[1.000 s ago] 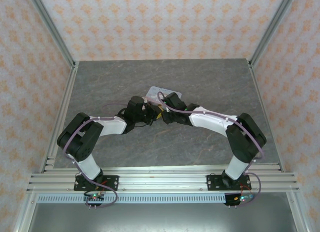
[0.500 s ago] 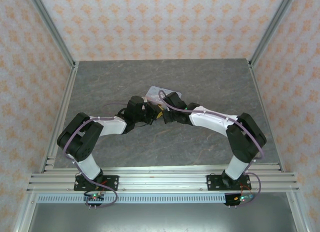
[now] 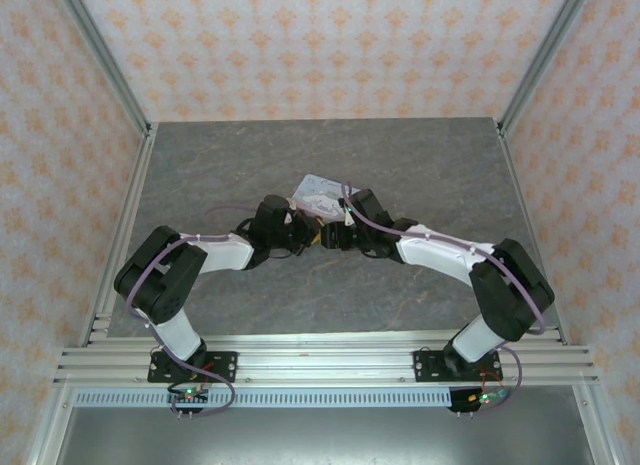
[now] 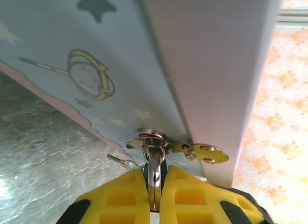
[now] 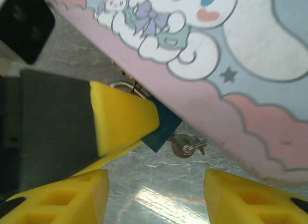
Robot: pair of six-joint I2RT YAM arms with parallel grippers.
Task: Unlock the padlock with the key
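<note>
The light, stiff padlock [image 5: 161, 130], hung at the tin's [image 5: 231, 65] edge, is clamped by the closed left fingers [image 4: 127, 200]; the right fingers [image 5: 250, 195] are spread open. The tiny key [image 5: 182, 148] at its 4 o'clock likely needs pinching flat.

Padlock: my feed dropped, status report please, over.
Left gripper shut on padlock, hooked to tin. Right gripper open, empty, close by. Key sits in padlock. Nothing blocking.
</note>
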